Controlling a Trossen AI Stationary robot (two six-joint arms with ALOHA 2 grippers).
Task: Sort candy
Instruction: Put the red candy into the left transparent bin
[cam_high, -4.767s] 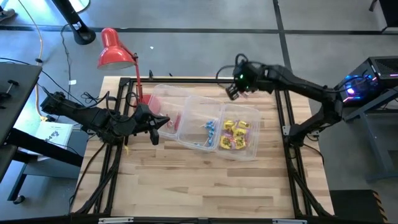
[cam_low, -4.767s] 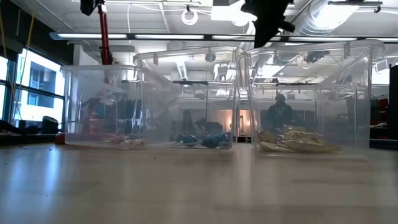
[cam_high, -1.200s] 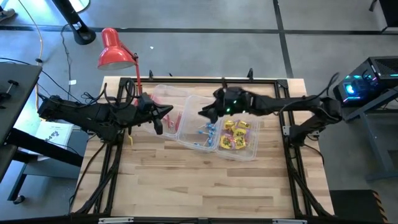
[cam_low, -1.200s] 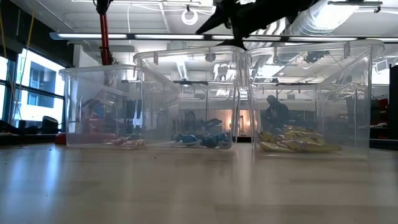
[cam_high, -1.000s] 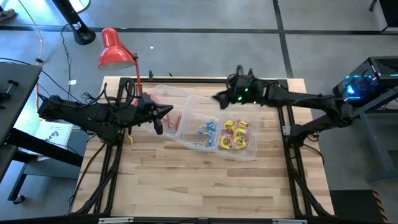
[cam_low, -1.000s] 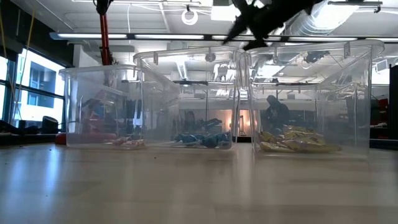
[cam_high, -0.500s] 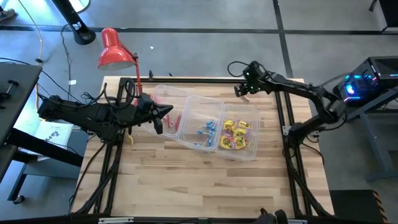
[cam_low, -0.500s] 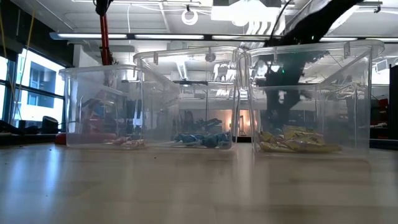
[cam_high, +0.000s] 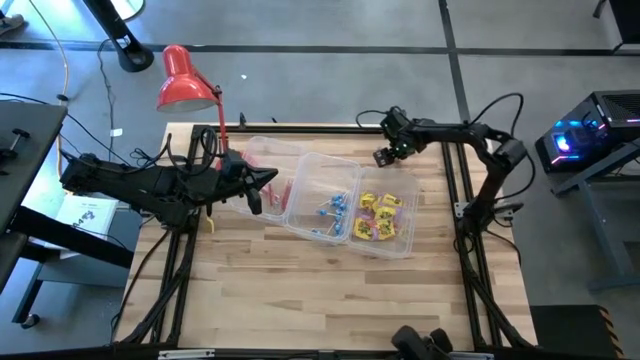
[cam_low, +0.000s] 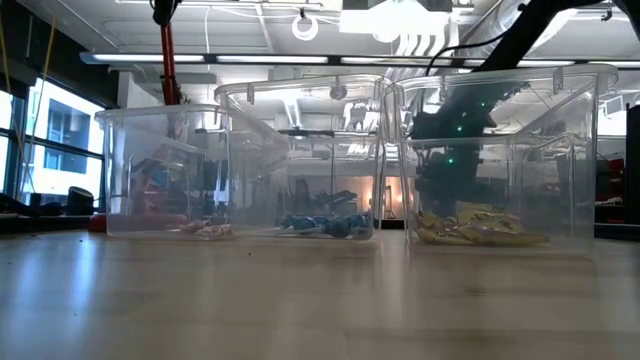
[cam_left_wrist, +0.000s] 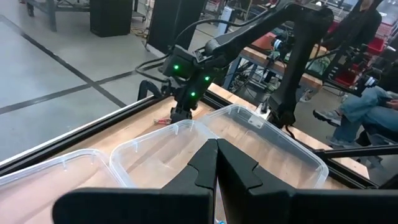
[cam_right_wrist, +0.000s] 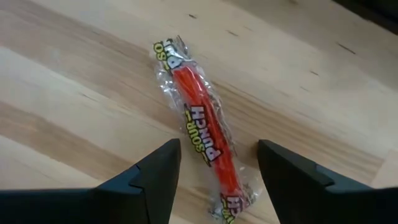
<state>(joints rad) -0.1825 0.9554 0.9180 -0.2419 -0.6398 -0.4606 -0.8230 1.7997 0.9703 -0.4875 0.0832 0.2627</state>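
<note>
right gripper (cam_right_wrist: 214, 165) hangs partly open, empty, straddling a stray red stick candy (cam_right_wrist: 205, 134) — poised, probably, to pinch it.

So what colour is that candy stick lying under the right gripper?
Red stick in clear wrapper, clearest in the right wrist view.

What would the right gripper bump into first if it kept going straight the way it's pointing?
Most likely the red candy stick on the wooden table: it lies between the right gripper's open fingers.
</note>
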